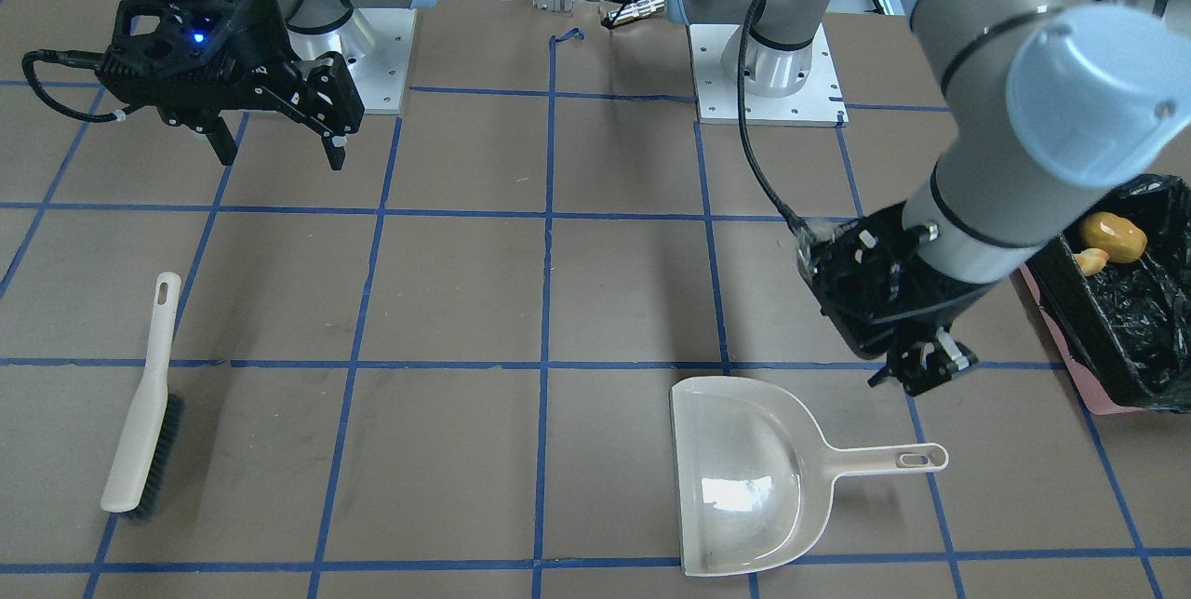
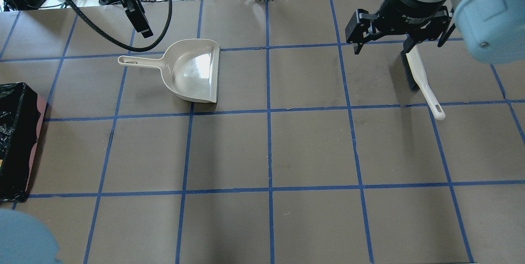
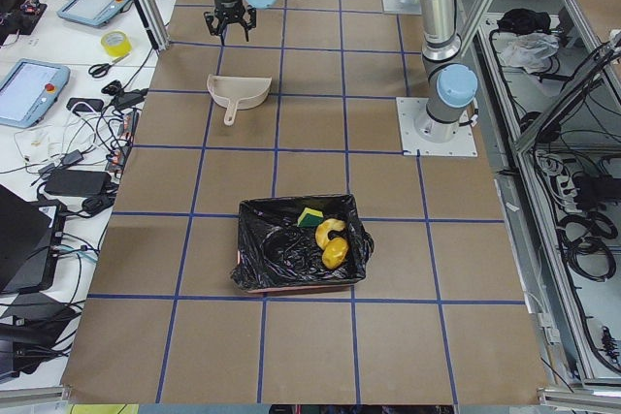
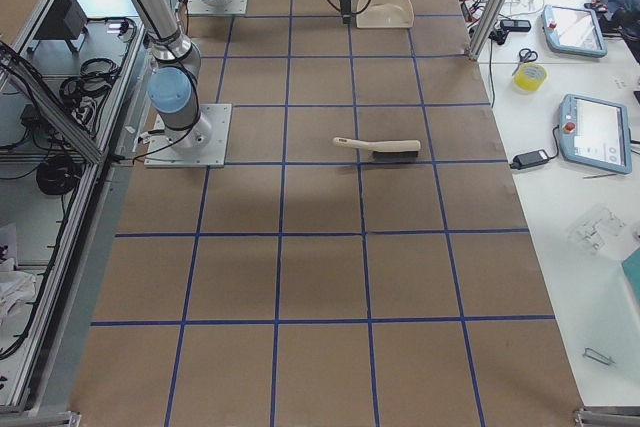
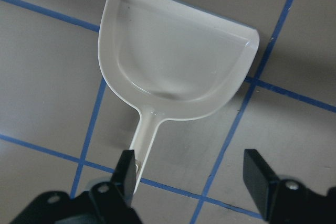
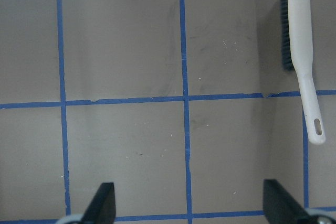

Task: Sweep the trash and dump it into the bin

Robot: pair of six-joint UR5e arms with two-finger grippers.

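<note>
Seen from the overhead camera, the bin (image 3: 254,239), a pink box lined with a crinkly black bag, sits at the 9 o'clock edge of the worktop (image 2: 262,153). All three pieces of trash lie inside it. In the left-end view the glossy golden-brown lump (image 3: 335,253) is at the 3 o'clock side of the liner. The pale crescent slice (image 3: 330,230) is just beside it at its 12 o'clock, and the yellow sponge with green backing (image 3: 310,216) is at 11 o'clock from the slice. The beige dustpan (image 1: 744,478) lies flat toward 10 o'clock of the worktop in the overhead view. Its mouth faces 3 o'clock and its handle points to 9 o'clock. The left tool (image 5: 191,179) hangs over the end of that handle with its fingers spread wide apart, gripping nothing. In its wrist view one finger (image 5: 126,174) overlaps the handle tip, though whether they touch cannot be told. The brush (image 1: 140,413) lies toward 2 o'clock of the worktop in the overhead view, well apart from the dustpan. Its bristle end is at 11 o'clock and its hanging hole at 5 o'clock. The right tool (image 1: 279,151) hovers above the worktop nearer the brush's hole end, its fingers also wide apart and closed on nothing.
</note>
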